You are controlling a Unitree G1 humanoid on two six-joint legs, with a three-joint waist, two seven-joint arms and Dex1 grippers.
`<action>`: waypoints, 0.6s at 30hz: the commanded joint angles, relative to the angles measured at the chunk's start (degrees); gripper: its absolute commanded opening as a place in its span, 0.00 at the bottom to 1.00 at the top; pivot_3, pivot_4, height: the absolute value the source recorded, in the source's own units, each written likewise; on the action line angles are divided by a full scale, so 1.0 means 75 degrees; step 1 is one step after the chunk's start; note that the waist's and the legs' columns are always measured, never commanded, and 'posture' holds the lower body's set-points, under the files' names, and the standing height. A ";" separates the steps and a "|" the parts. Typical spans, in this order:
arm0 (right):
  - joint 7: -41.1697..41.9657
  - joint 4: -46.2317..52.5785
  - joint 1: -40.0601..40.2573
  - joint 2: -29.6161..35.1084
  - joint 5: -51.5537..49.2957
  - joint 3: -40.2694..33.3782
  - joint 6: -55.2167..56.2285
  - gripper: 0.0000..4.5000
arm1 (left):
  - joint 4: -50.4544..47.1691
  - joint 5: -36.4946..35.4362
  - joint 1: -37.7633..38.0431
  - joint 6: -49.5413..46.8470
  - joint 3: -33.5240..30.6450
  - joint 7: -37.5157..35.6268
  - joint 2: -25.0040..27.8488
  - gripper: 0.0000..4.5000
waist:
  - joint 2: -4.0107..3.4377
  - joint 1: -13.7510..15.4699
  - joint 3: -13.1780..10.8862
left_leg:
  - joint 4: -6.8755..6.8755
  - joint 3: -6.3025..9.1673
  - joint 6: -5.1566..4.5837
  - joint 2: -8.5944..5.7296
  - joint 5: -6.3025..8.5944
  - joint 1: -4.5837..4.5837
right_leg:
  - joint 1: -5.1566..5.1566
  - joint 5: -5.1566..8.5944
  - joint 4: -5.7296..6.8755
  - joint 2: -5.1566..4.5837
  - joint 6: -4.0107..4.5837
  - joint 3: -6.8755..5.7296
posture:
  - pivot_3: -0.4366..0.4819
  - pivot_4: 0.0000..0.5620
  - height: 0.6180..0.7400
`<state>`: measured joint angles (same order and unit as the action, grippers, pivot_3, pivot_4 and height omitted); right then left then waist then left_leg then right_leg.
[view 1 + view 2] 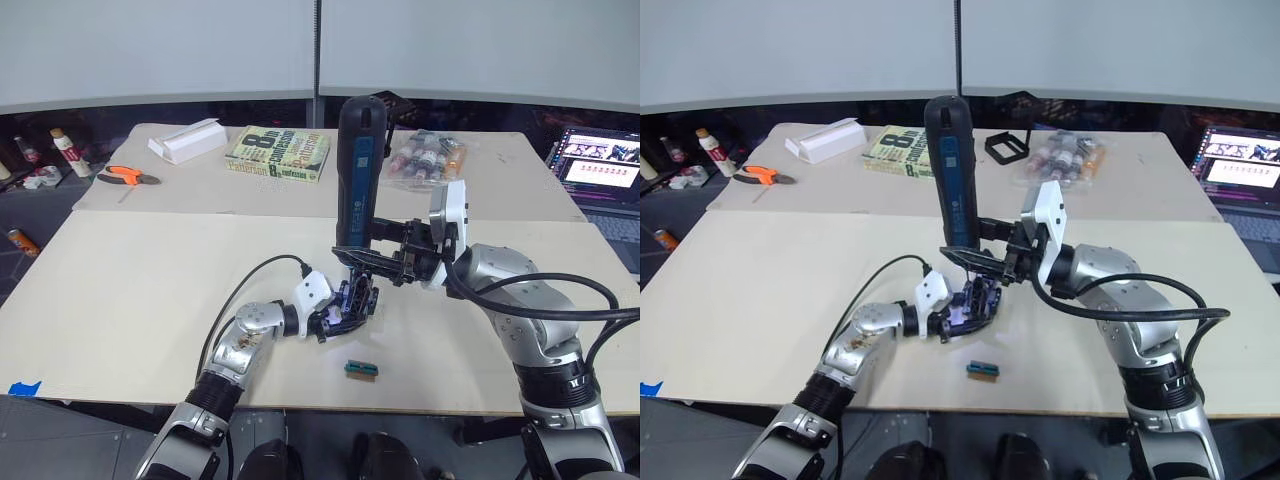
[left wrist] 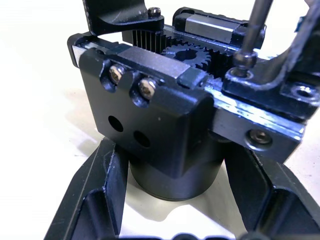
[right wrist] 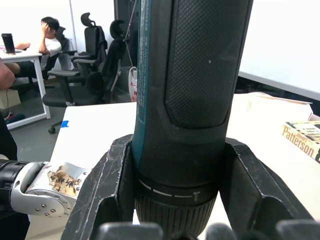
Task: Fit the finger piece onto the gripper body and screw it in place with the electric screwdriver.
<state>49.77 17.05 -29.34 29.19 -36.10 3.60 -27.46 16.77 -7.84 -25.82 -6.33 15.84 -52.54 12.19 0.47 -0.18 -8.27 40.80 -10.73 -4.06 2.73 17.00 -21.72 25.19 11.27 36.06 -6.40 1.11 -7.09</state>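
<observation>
Pale worktop (image 1: 150, 290), second one butted behind, grey wall beyond. Near centre: gripper body (image 1: 350, 300) clamped at its round base between left gripper (image 2: 170, 200) fingers. Above it, screwdriver (image 1: 355, 170) upright, gripped by right gripper (image 3: 175, 195) fingers, bit down on a screw in the body. Just nearer: small green-brown block (image 1: 361, 369). Far side: book (image 1: 280, 153), white box (image 1: 187, 140), orange pliers (image 1: 130, 176), bag of bottles (image 1: 428, 155). Laptop (image 1: 600, 170) far right.
</observation>
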 commanded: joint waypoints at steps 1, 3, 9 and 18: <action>0.0008 -0.0413 0.0408 0.0195 0.0481 0.0397 -0.0334 0.43 | -0.0228 -0.0112 0.0056 -0.0005 -0.0018 -0.0116 0.0007 0.51 | 0.0008 0.0001 0.0006 | 0.0000 0.0001 0.0000 0.0000 0.0000 0.0000 | 0.0000 0.0000 0.0000 -0.0001 0.0000 0.0000 | 0.48 0.27 1.00; 0.0006 -0.0397 0.0382 0.0204 0.0469 0.0370 -0.0332 0.43 | -0.0244 -0.0118 0.0068 -0.0011 -0.0020 -0.0114 0.0012 0.51 | 0.0010 0.0001 0.0009 | -0.0001 0.0001 -0.0001 0.0001 0.0001 0.0000 | 0.0000 0.0000 0.0000 -0.0002 0.0001 -0.0001 | 0.48 0.27 1.00; 0.0026 -0.0306 0.0327 0.0241 0.0406 0.0303 -0.0348 0.43 | -0.0259 -0.0122 0.0085 -0.0012 -0.0016 -0.0111 0.0009 0.51 | 0.0012 0.0002 0.0011 | -0.0004 0.0003 -0.0004 0.0002 0.0003 -0.0002 | 0.0001 0.0001 -0.0004 -0.0005 0.0001 -0.0002 | 0.48 0.27 1.00; 0.0034 0.0017 -0.0004 0.0388 0.0057 0.0090 -0.0630 0.43 | -0.0207 -0.0102 0.0080 0.0010 -0.0015 -0.0107 0.0011 0.51 | 0.0013 0.0004 0.0010 | -0.0004 0.0003 -0.0008 0.0002 0.0006 -0.0007 | 0.0004 0.0001 -0.0006 -0.0009 0.0001 -0.0004 | 0.48 0.27 1.00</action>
<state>49.92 18.05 -30.43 30.58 -36.73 3.32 -28.76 16.67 -7.86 -25.65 -6.27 15.82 -52.47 12.21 0.56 -0.15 -8.20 40.77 -10.71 -4.13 2.75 17.06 -21.79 25.23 11.28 36.01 -6.48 1.12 -7.12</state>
